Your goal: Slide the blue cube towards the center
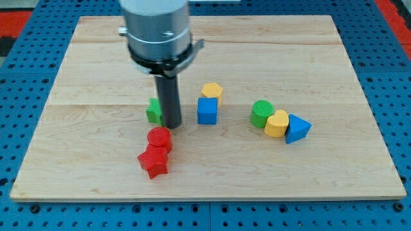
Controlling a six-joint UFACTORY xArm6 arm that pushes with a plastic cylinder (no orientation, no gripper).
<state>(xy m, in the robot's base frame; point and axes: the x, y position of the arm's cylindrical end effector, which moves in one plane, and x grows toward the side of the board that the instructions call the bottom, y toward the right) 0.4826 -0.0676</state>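
The blue cube [207,110] sits near the middle of the wooden board [96,51], touching a yellow hexagonal block [212,90] just above it. My tip [172,124] rests on the board to the left of the blue cube, with a gap between them. A green block [153,111] sits right against the rod's left side, partly hidden by it.
A red cylinder [159,137] and a red star block [153,160] lie just below my tip. At the view's right, a green cylinder [261,113], a yellow heart block [277,123] and a blue triangular block [297,128] sit in a touching cluster.
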